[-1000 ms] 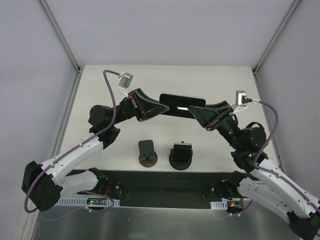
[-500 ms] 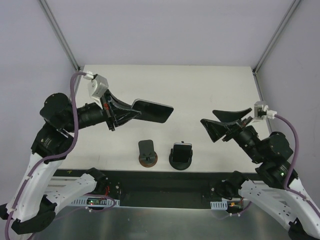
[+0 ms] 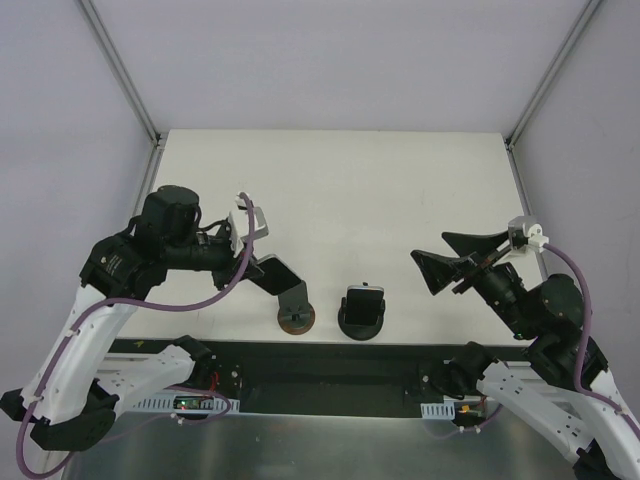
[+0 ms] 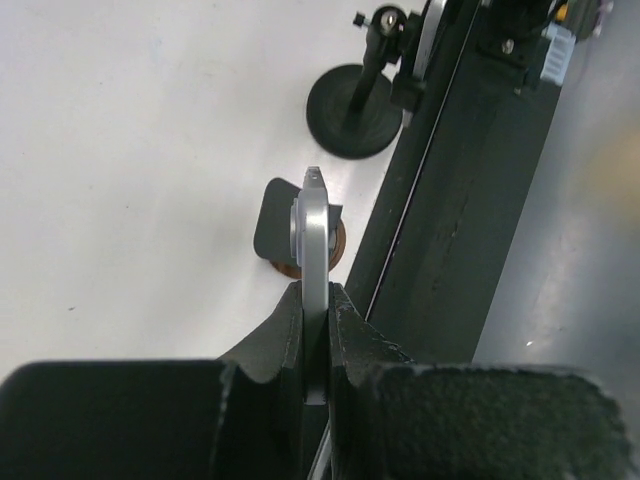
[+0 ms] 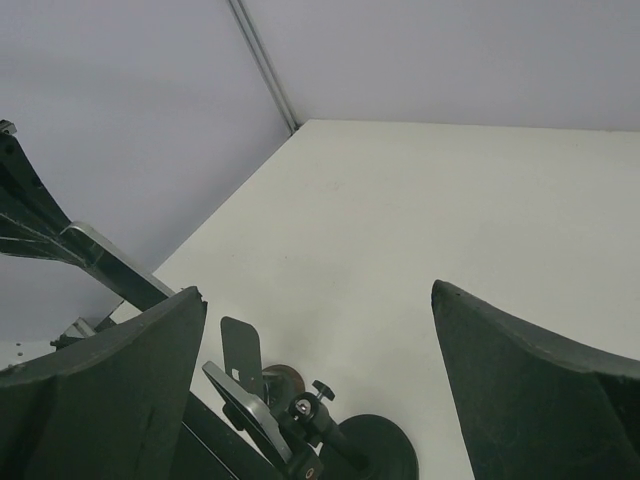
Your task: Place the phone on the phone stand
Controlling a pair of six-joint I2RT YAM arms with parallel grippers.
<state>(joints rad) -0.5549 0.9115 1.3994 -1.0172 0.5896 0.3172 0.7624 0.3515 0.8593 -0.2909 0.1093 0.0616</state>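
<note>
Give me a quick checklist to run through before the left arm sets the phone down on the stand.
1. Left gripper clamped on phone: ok.
2. Phone lined up over brown-based stand: ok in the wrist view.
3. Phone touching that stand: not yet, it is still above it.
4. Right gripper open and well away from the stand: ok.
5. Black stand apart from the phone: ok.

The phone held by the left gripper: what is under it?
The small brown-based stand is under the phone, held edge-on by the left gripper. The phone covers the stand's middle; they are not touching yet.
</note>
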